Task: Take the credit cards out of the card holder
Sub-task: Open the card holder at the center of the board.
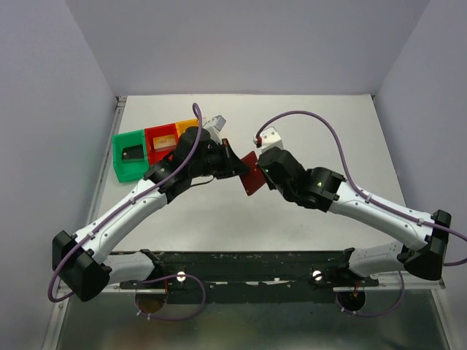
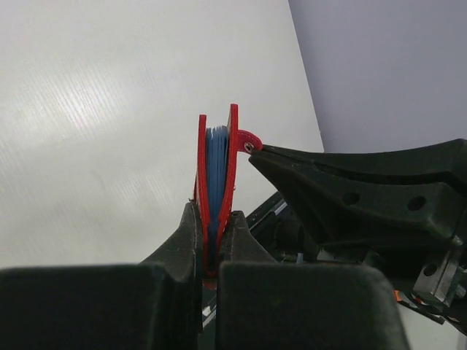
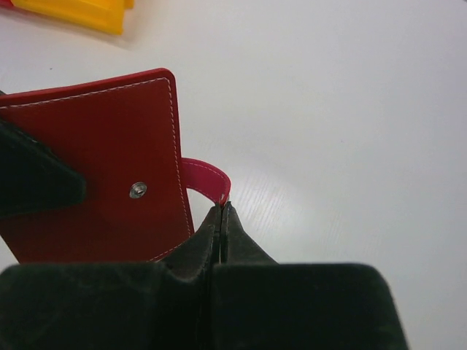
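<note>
White tabletop between grey walls, with green tray (image 1: 118,157), red tray (image 1: 156,133) and yellow tray (image 1: 187,125) in a row at the far left. Held clear of that surface between the two arms: card holder (image 1: 250,175), folded nearly shut, blue pockets (image 2: 216,164) just showing between its covers. Clamped narrowly along its lower edge by left gripper (image 2: 211,222); pinched at the very tip of the snap tab (image 3: 206,177) by right gripper (image 3: 221,211), pressed fully together. Apparently unsnapped already, so probably the opening step. To do it well: keep the left grip firm and steady, draw the tab outward and away from the cover rather than sideways, and avoid slipping off that thin tip or twisting the leather. Then spread the covers wide enough to expose the pockets. No credit cards discernible inside; one dark card (image 1: 133,153) lying in the green tray.
</note>
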